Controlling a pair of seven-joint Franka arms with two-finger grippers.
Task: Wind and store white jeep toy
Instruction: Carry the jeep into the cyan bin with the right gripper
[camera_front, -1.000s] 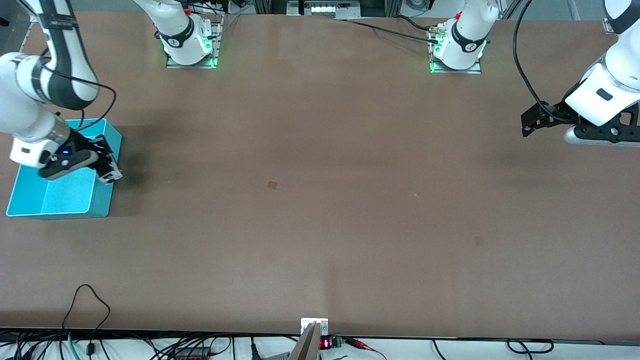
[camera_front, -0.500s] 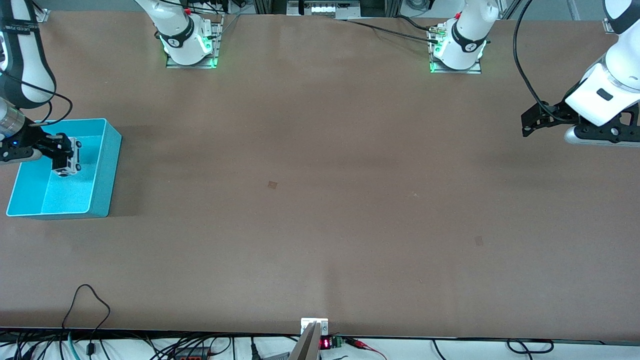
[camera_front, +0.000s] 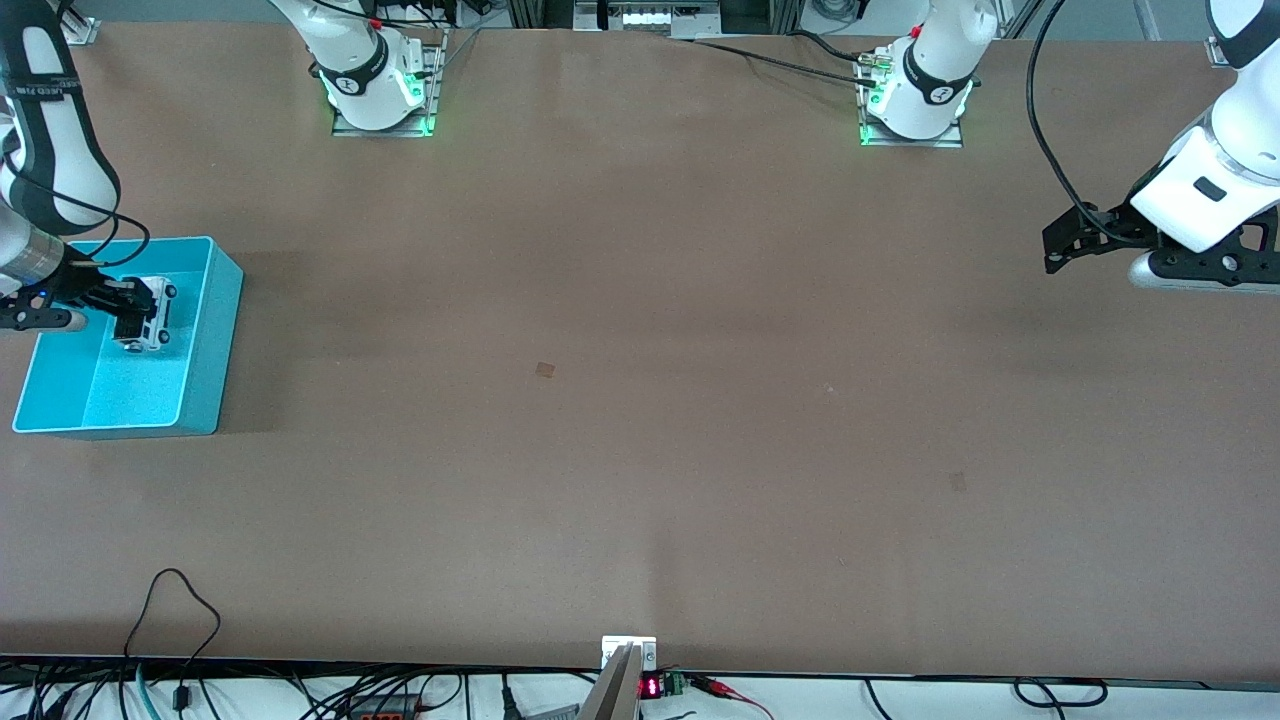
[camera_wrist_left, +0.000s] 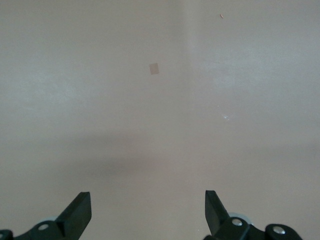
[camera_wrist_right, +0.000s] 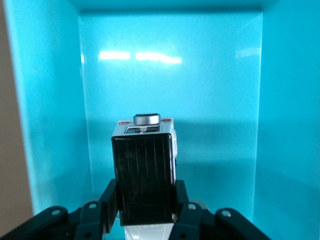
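The white jeep toy (camera_front: 150, 312) with its black roof panel (camera_wrist_right: 145, 177) hangs over the inside of the cyan bin (camera_front: 205, 345), at the right arm's end of the table. My right gripper (camera_front: 128, 312) is shut on the white jeep toy, one finger (camera_wrist_right: 108, 202) against each side of its body. In the right wrist view the cyan bin's floor (camera_wrist_right: 200, 85) and walls fill the picture around the toy. My left gripper (camera_front: 1058, 246) waits open over bare table at the left arm's end, with nothing between its fingertips (camera_wrist_left: 79, 212).
The cyan bin stands close to the table's edge at the right arm's end. The two arm bases (camera_front: 380, 85) (camera_front: 915, 95) stand along the table's back edge. Cables (camera_front: 180, 610) hang at the edge nearest the front camera.
My right gripper has carried the white jeep toy from over the bin's wall to over the bin's inside, then shifted slightly. The left arm has not moved.
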